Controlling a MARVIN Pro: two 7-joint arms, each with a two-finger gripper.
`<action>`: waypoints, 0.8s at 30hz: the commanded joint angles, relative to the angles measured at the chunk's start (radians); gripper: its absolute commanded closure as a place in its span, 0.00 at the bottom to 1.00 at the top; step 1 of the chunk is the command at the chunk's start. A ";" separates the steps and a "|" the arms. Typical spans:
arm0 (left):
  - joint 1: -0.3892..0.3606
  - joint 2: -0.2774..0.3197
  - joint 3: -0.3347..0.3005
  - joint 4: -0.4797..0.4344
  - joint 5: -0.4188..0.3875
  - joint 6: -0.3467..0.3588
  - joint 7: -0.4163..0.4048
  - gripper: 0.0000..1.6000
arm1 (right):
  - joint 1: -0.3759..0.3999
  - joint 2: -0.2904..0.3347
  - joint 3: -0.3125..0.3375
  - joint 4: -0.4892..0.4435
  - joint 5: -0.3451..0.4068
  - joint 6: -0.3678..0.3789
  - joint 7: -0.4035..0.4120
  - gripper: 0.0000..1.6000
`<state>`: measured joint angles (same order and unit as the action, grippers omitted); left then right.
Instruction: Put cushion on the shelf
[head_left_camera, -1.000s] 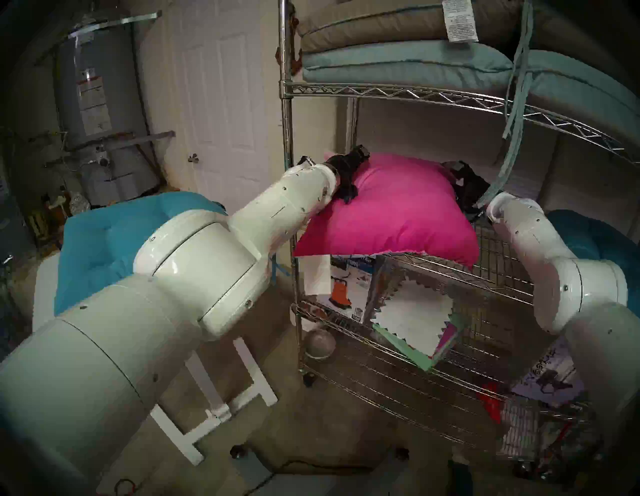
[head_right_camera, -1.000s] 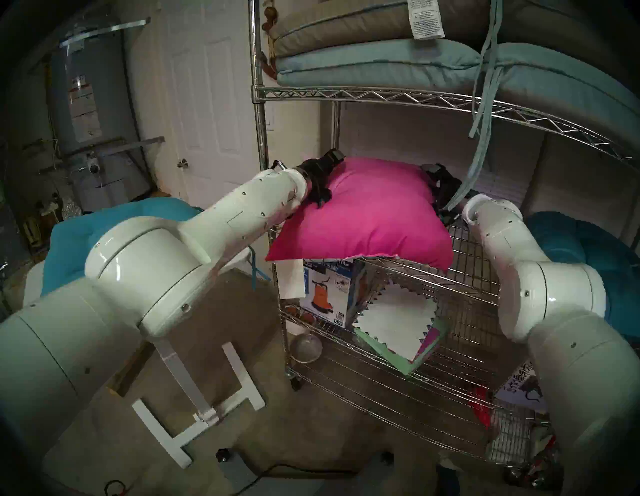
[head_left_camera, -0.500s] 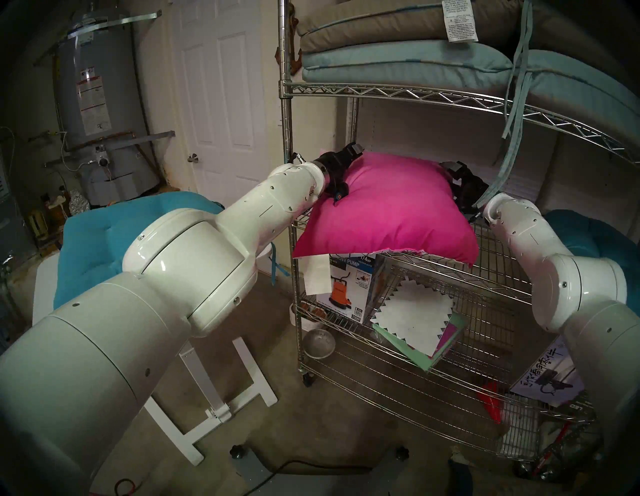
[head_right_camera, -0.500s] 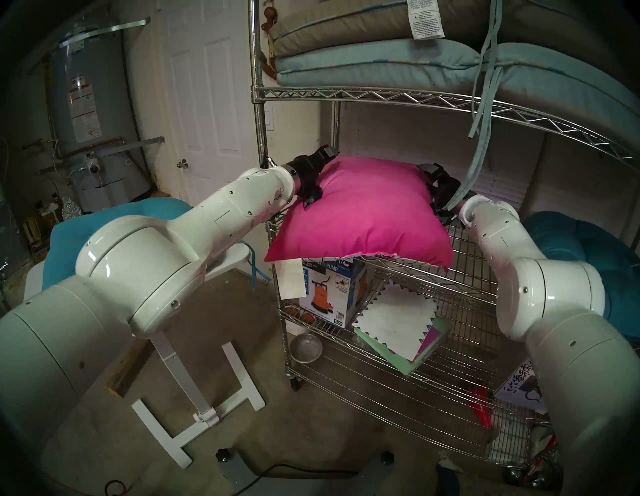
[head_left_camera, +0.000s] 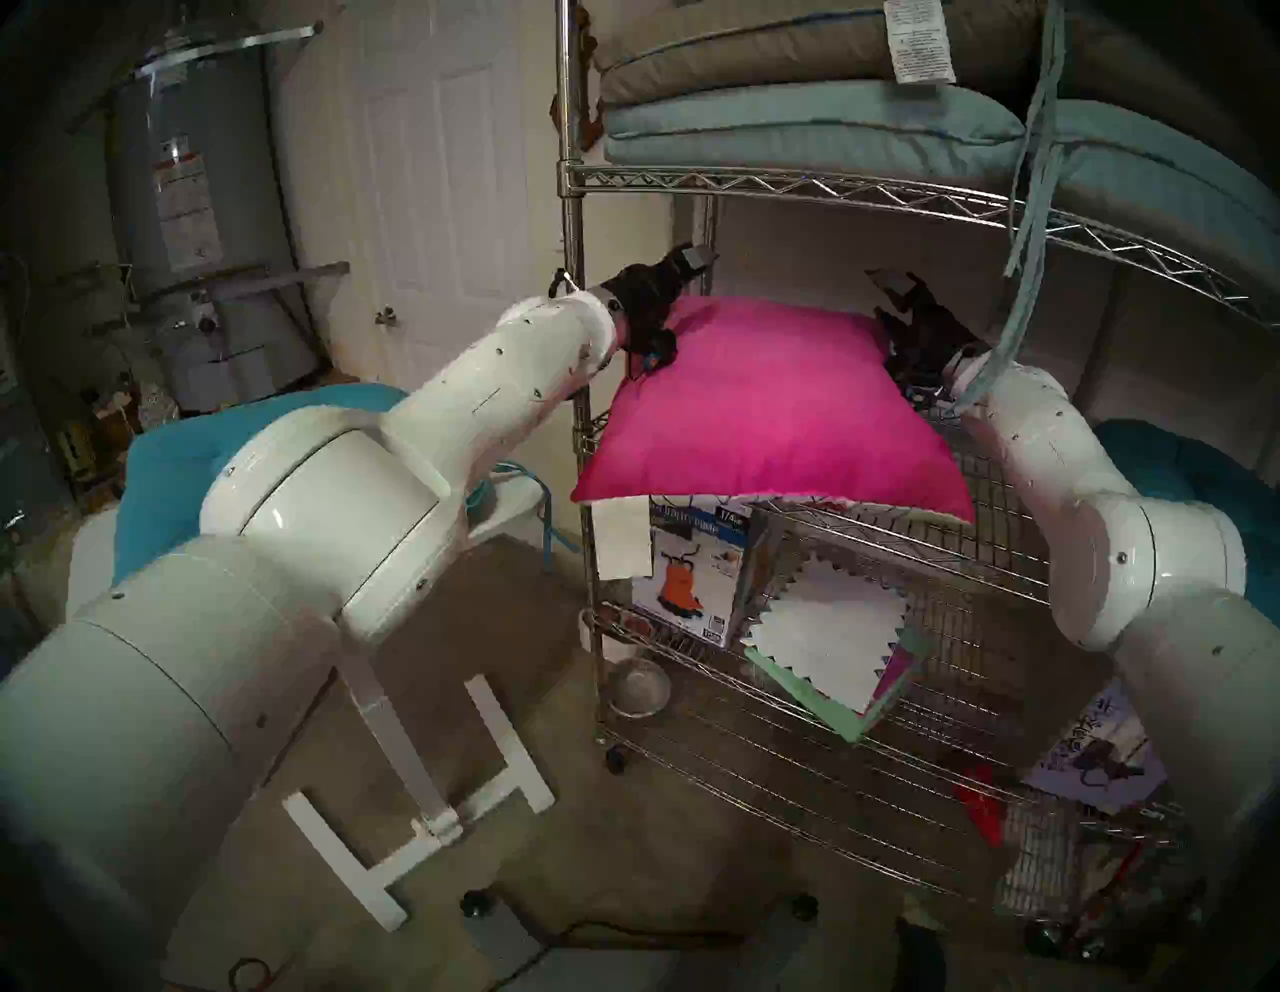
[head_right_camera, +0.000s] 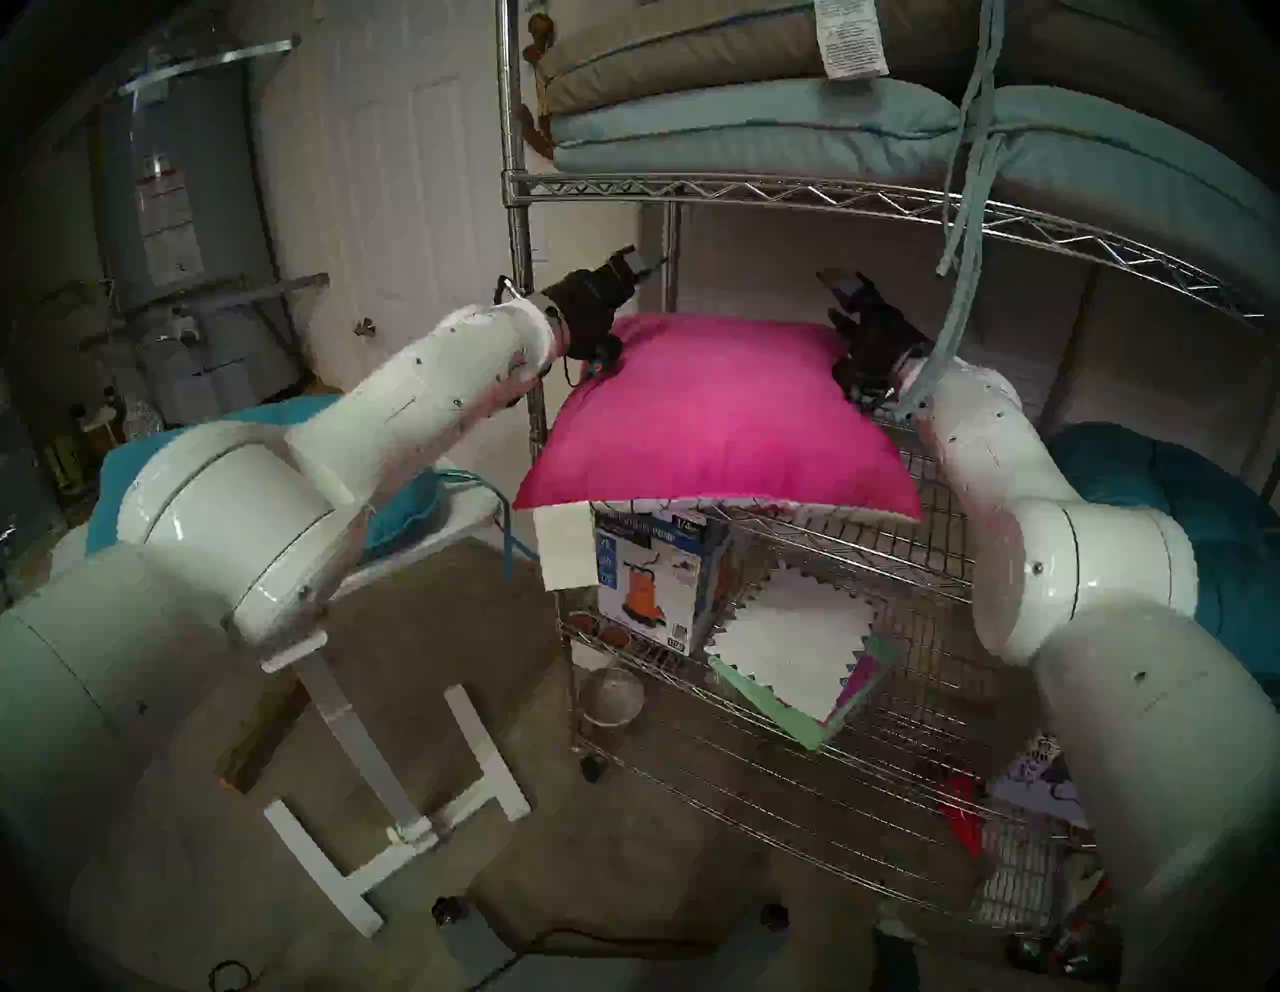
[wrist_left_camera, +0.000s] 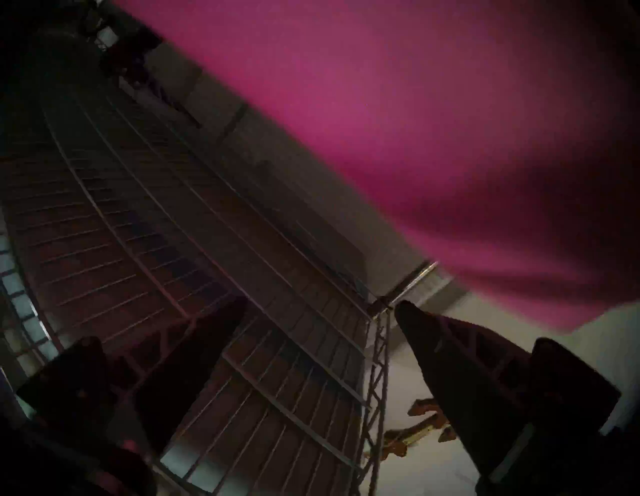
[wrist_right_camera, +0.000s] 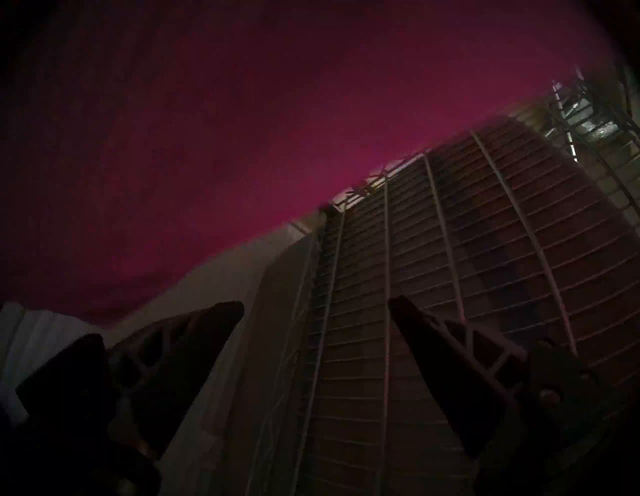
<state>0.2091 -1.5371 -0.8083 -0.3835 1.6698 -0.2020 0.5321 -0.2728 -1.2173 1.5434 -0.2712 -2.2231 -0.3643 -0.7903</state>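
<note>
Plump pink cushion (head_left_camera: 769, 409) rests on wire-grid shelf (head_left_camera: 970, 554); both end effectors gape, empty.

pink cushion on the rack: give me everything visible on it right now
The cushion is a large, plump, square pillow with its hot pink fabric face up and a cream edge showing under its front seam. It lies flat on the shelf's middle wire tier, front edge overhanging, near-left corner jutting past the post. A white tag hangs from that corner. Neither end effector grips it: the left end effector and right end effector are open, raised above its rear corners.
</note>
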 joint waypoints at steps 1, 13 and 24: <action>-0.010 0.051 -0.017 -0.072 -0.013 -0.021 0.084 0.00 | -0.002 -0.045 -0.001 -0.031 0.011 -0.007 -0.075 0.00; 0.031 0.127 -0.033 -0.132 -0.022 -0.063 0.174 0.00 | -0.014 -0.022 0.018 -0.061 0.019 -0.006 -0.181 0.00; 0.089 0.196 -0.047 -0.157 -0.032 -0.099 0.225 0.00 | -0.022 -0.060 0.016 -0.112 0.019 -0.017 -0.294 0.00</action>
<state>0.2840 -1.3966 -0.8372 -0.5085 1.6506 -0.2939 0.7189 -0.3077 -1.2463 1.5661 -0.3302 -2.2116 -0.3722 -1.0124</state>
